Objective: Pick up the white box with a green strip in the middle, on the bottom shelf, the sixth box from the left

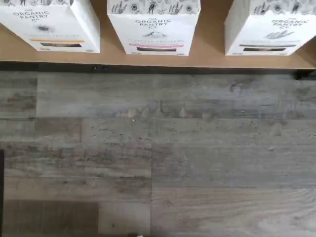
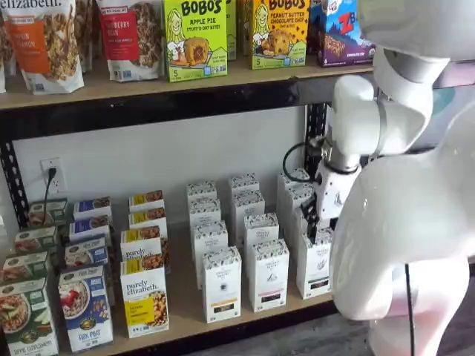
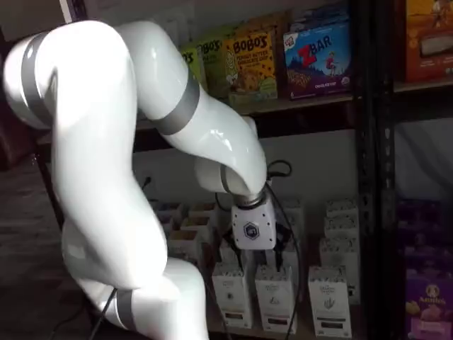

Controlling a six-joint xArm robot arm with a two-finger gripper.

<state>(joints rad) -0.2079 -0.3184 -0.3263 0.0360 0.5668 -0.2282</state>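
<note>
Shelf views show the end effector fingers.

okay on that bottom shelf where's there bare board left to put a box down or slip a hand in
Bare board on the bottom shelf shows as a strip before the front white boxes, and as gaps between them, the wider gap toward the box with the dark strip. In a shelf view the rows behind and the coloured cartons stand tightly packed.

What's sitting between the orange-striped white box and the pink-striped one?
Nothing: the wrist view shows only bare shelf between the orange-striped box and the pink-striped box.
</note>
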